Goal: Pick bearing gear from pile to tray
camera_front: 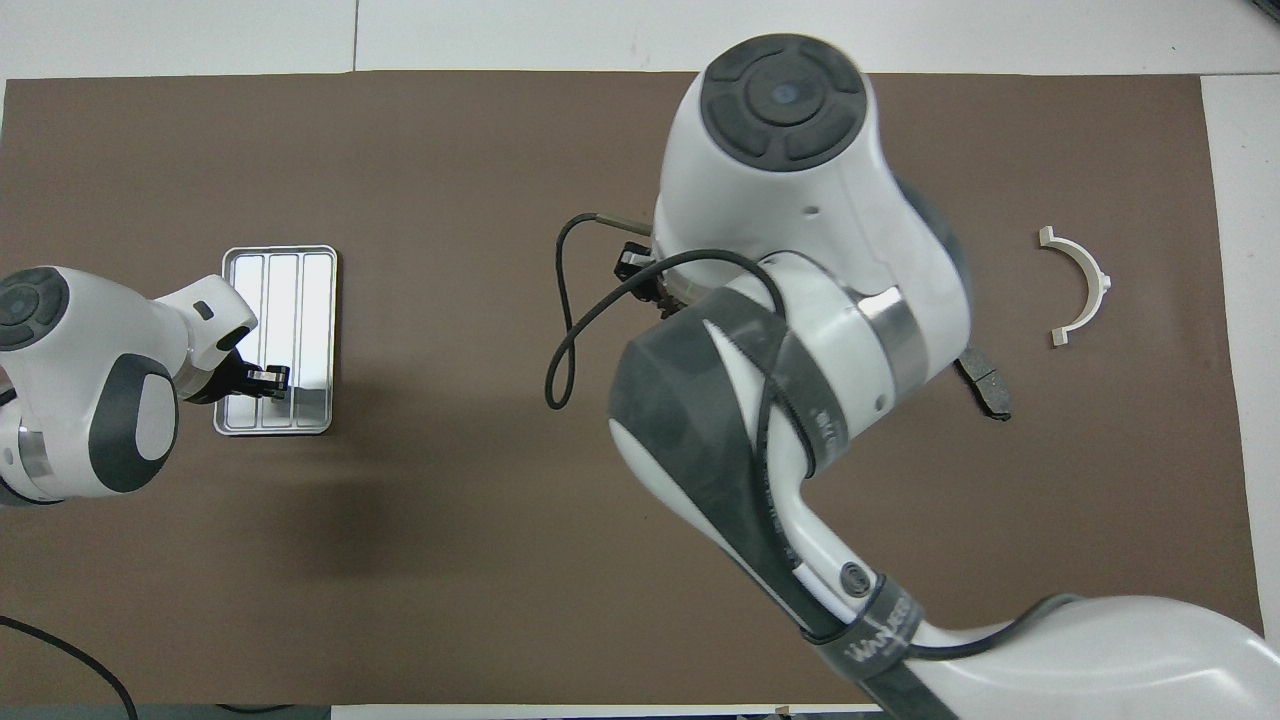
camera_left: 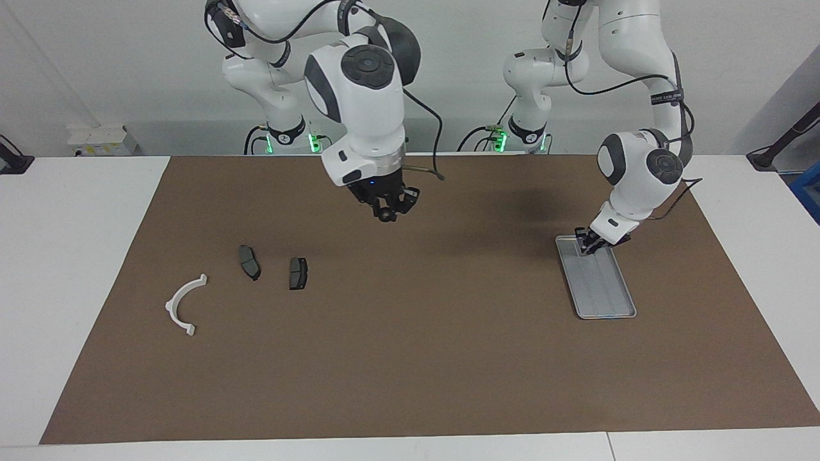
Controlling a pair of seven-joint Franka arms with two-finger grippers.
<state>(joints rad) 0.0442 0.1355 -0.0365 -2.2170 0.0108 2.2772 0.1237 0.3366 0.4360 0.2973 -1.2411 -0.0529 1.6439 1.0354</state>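
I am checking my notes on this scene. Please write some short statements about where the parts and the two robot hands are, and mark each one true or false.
1. The left hand is low over the tray. True.
2. The right hand rests on the white bracket. False: it hangs over bare mat, apart from the parts.
3. Two brake pads lie beside each other on the mat. True.
4. The white bracket lies in the tray. False: it lies on the mat, toward the right arm's end.
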